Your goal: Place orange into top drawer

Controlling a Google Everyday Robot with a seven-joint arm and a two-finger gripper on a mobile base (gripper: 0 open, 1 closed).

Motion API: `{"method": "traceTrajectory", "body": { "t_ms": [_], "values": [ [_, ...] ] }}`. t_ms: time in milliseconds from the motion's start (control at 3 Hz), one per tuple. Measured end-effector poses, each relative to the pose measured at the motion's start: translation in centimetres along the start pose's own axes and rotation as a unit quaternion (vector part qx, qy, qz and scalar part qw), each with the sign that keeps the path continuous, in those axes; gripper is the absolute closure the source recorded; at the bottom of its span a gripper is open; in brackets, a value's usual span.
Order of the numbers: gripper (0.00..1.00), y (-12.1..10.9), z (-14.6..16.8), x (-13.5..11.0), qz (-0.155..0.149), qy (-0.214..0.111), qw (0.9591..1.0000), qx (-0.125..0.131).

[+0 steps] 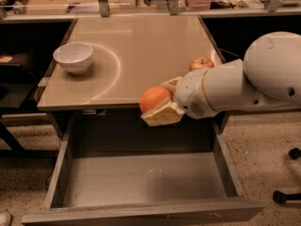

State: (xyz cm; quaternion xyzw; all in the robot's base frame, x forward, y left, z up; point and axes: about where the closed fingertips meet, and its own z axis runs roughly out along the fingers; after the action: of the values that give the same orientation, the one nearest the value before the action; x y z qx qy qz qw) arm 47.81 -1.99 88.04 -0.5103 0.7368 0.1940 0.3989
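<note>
Hand (165,100) with orange (152,98) over top drawer (123,181)

cream gripper (164,100) above grey top drawer (141,178) clasps the orange (153,98); white bowl (73,56), tan table (146,46).

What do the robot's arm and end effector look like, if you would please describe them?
The arm is smooth, glossy white, built of bulky rounded shells with a thin seam ring near the wrist; no loose cables show. The end effector, at the front edge of the table above the open drawer, has blocky cream-coloured fingers.
</note>
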Motion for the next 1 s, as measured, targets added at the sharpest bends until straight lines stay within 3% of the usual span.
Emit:
{"method": "traceTrajectory", "body": {
  "t_ms": [333,1000],
  "values": [
    [1.00,1.3,1.3,2.8,0.029,0.014,0.9995,-0.005],
    [1.00,2.6,5.8,11.0,0.091,0.055,0.9940,-0.024]
  ]
}}
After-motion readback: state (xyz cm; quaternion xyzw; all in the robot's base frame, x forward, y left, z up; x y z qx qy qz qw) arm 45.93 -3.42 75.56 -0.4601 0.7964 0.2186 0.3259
